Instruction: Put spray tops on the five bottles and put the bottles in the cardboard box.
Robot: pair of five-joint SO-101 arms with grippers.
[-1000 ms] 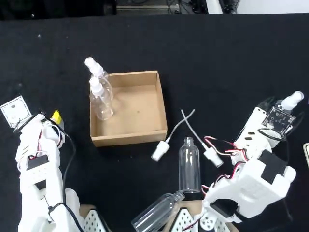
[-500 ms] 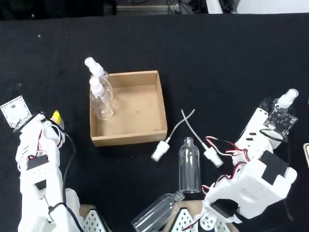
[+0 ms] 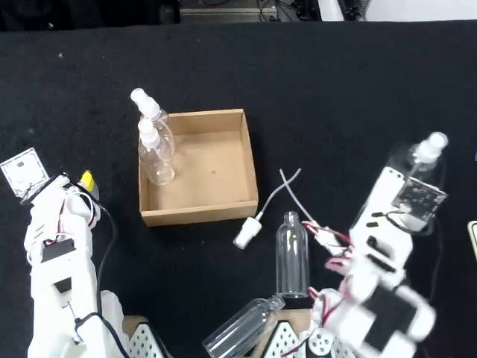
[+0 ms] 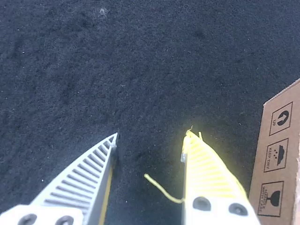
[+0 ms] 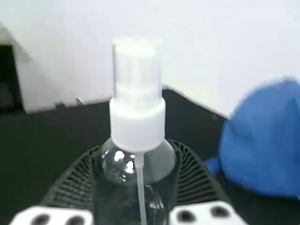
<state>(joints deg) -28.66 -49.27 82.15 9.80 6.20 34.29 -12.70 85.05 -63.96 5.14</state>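
1. Black cloth [image 3: 335, 89] is spread over the whole table.
2. One bottle [image 5: 136, 187], with a spray top [image 5: 137, 117] already fitted, is pinched upright in the right gripper [image 5: 139, 154]. The fingers are pressed against its sides. It is held at the table's right side, well apart from the box [image 3: 250, 156].
3. Two capped bottles [image 3: 158, 160] are seen at the box's left wall, touching each other, one behind the other.
4. An open bottle [image 3: 291, 250] is laid on its side on the cloth in front of the box, between the two arms. Another bottle [image 3: 242, 327], also uncapped, is laid on its side at the near edge, with its neck close to the open bottle's base.
5. A loose top [image 3: 248, 233] is laid just beside the box's front right corner. Its tube is crossed by a second tube [image 3: 297, 200], which is led toward the right arm's wires. Whether a head is attached there cannot be told.
6. The left gripper [image 4: 151, 136] is held low over bare cloth to the left of the box. Its jaws are spread and nothing is held between them. A box corner is seen near its yellow finger.
7. A blurred blue object [image 5: 262, 140] and a white wall [image 5: 211, 42] are seen behind the pinched bottle in the right wrist view.
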